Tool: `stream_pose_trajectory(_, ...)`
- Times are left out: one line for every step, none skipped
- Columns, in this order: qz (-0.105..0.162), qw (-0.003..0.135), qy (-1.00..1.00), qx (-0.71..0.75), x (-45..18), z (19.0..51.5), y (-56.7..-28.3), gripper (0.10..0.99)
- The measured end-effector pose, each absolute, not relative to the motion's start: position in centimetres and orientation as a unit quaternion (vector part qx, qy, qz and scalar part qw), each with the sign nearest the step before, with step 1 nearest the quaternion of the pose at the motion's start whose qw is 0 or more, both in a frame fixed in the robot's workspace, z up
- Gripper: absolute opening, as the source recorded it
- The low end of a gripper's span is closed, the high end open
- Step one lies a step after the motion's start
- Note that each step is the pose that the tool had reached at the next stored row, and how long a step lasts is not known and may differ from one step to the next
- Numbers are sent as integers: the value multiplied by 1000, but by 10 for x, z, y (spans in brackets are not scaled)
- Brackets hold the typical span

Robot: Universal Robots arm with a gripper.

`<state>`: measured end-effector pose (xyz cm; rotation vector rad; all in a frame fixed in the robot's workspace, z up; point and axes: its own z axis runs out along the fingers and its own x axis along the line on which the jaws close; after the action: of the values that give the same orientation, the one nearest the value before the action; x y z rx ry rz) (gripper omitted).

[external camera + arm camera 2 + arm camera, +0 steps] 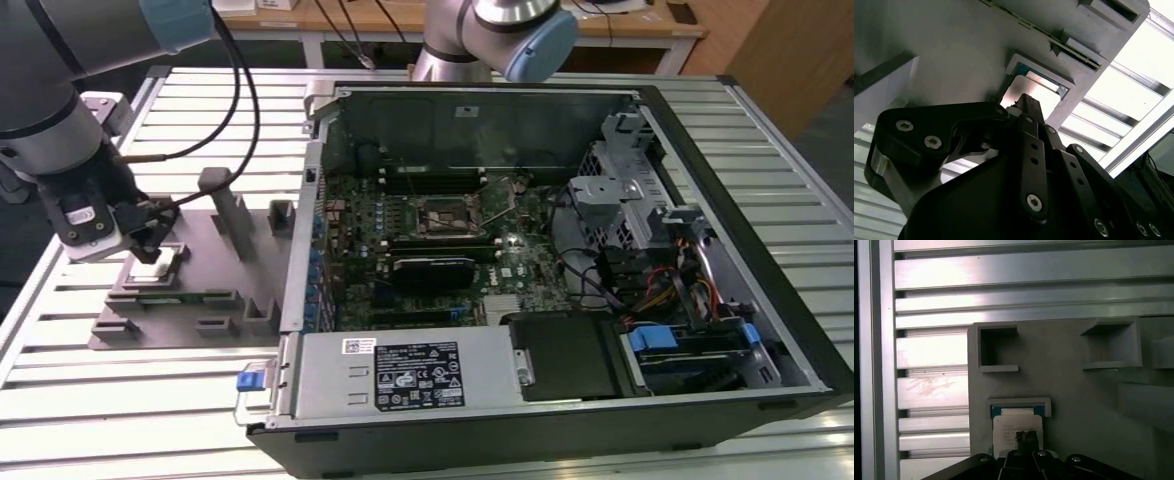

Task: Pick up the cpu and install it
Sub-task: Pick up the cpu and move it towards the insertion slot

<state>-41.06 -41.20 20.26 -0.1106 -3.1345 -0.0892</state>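
gripper (148, 243): far on the exterior view's left, black fingertips drawn together, nothing clamped. It hangs right over the cpu; contact can't be told.
cpu (151, 267): directly under the tips in both wrist views (1009, 426) (1013, 93). It sits flat in a shallow square pocket of the fixture. Top is pale shiny metal, with a blue-green rim at one edge.
fixture (214, 292): matte grey plastic block with upright posts and boxy open pockets.
table (80, 400): ribbed aluminium slats, glossy.
case (781, 330): to the right, a black tower lying open with a green motherboard exposed.
socket (447, 215): mid-board, square, metal frame, well apart from the cpu.
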Motion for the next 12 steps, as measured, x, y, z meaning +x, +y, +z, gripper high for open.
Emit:
stream_pose_trajectory(-28,2,-999,-35,-411,202,-412,106)
stream_pose_trajectory(-28,2,-999,-35,-412,201,-412,106)
stream_pose_trajectory(-28,2,-999,-35,-413,200,-412,106)
stream_pose_trajectory(-28,2,-999,-35,-413,200,-412,106)
stream_pose_trajectory(-28,2,-999,-35,-413,199,-412,106)
stream_pose_trajectory(-28,2,-999,-35,-414,199,-412,106)
stream_pose_trajectory(-28,2,-999,-35,-414,199,-412,106)
stream_pose_trajectory(-28,2,-999,-35,-414,199,-412,106)
stream_pose_trajectory(-28,2,-999,-35,-414,199,-412,106)
stream_pose_trajectory(-28,2,-999,-35,-414,199,-412,106)
stream_pose_trajectory(-28,2,-999,-35,-414,199,-412,106)
stream_pose_trajectory(-28,2,-999,-35,-414,199,-412,114)
